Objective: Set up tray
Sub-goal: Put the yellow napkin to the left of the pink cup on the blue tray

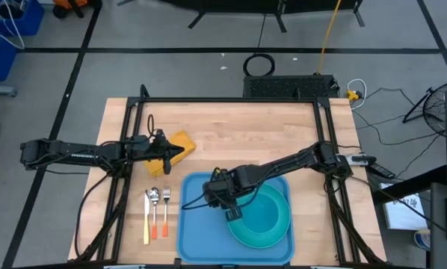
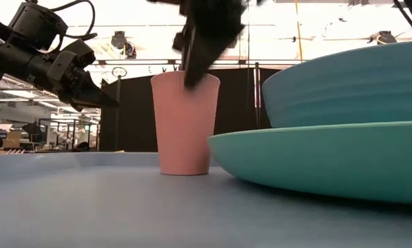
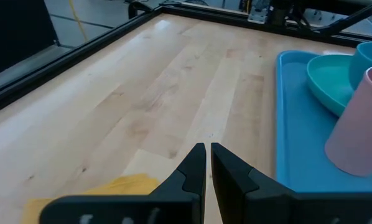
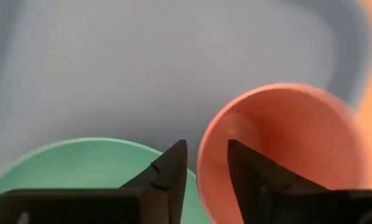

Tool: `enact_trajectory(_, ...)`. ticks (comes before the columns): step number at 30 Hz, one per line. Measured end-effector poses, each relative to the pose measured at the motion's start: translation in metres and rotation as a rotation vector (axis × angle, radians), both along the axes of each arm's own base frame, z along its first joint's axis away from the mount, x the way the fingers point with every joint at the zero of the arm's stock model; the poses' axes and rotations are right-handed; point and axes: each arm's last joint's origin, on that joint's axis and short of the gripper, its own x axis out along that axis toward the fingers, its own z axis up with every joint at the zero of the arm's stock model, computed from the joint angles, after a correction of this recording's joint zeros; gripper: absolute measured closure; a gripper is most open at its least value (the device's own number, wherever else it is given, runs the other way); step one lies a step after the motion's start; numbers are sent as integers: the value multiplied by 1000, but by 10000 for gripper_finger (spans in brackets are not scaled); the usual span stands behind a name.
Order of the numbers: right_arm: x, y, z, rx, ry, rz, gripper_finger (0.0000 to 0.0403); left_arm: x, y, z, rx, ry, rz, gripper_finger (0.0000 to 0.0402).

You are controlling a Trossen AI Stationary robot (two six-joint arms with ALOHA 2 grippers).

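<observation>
The blue tray (image 1: 193,233) lies at the table's near edge; its floor fills the low view (image 2: 89,200). On it a pink cup (image 2: 185,124) stands upright on its base, beside a turquoise plate (image 2: 316,158) that carries a bowl (image 2: 344,83). My right gripper (image 4: 206,149) is open above the cup (image 4: 279,143), its fingers on either side of the rim. My left gripper (image 3: 208,149) is shut and hangs in the air over a yellow cloth (image 1: 182,142) to the left of the tray (image 3: 292,124). My right gripper comes from above, pointing down, with one finger (image 4: 254,180) inside the cup and one (image 4: 167,174) outside its rim (image 4: 201,171). A gap shows on both sides of the rim; whether a finger touches it, I cannot tell. The cup stands upright on the tray.
A fork and a spoon with orange handles and a knife with a pale yellow one lie side by side on the wood just left of the tray. The plate (image 1: 242,228) and bowl (image 1: 272,209) fill the tray's right half. Bare wood (image 1: 238,127) stretches across the table's far half.
</observation>
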Motion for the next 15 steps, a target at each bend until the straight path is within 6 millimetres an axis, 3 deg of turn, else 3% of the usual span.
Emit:
enact_trajectory(4, -16, -5, 46, 33, -103, -27, 270, 0, 0, 0, -2, 0, -6, 376)
enact_trajectory(7, -41, -12, 93, 24, -217, -45, 259, 0, 0, 0, -2, 1, -6, 376)
enact_trajectory(12, -113, -34, 179, -1, -474, -53, 279, 0, 0, -1, -10, 9, -11, 376)
enact_trajectory(15, -161, -50, 202, -34, -614, -141, 326, 0, 0, -1, -27, 10, -5, 376)
